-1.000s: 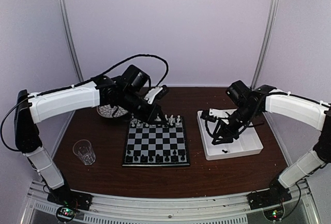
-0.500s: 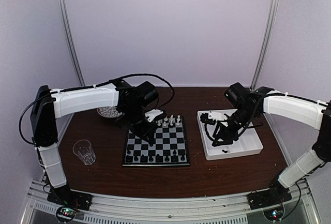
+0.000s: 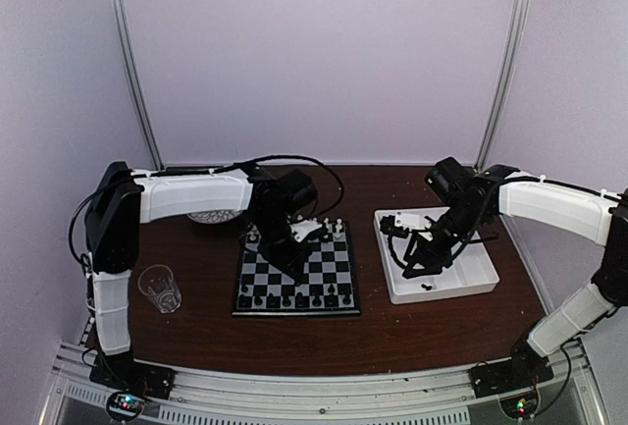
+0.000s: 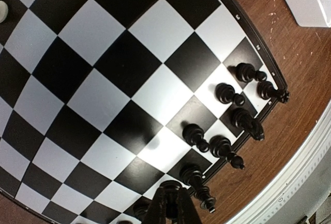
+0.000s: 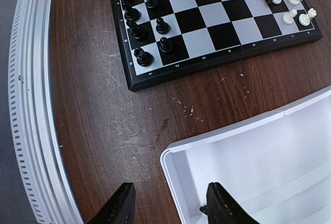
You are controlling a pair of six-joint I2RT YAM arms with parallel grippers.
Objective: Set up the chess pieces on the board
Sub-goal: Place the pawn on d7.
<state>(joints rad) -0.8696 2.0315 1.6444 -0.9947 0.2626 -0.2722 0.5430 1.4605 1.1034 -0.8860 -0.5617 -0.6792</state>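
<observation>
Over the near rows of the checked black-and-grey chessboard [image 3: 319,268], left gripper [image 4: 170,206] clenches what looks like a black chess piece [image 4: 170,186].
Setting it down could topple black neighbours [image 4: 227,146]; right gripper [image 5: 170,188] gapes empty over the white tray [image 5: 248,131].

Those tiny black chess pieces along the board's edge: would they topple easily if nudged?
Probably: the tiny black chess pieces look tall over narrow bases, so a nudge would likely tip one. They stand close together, so one might knock its neighbour. Being so small, they are likely light.
</observation>
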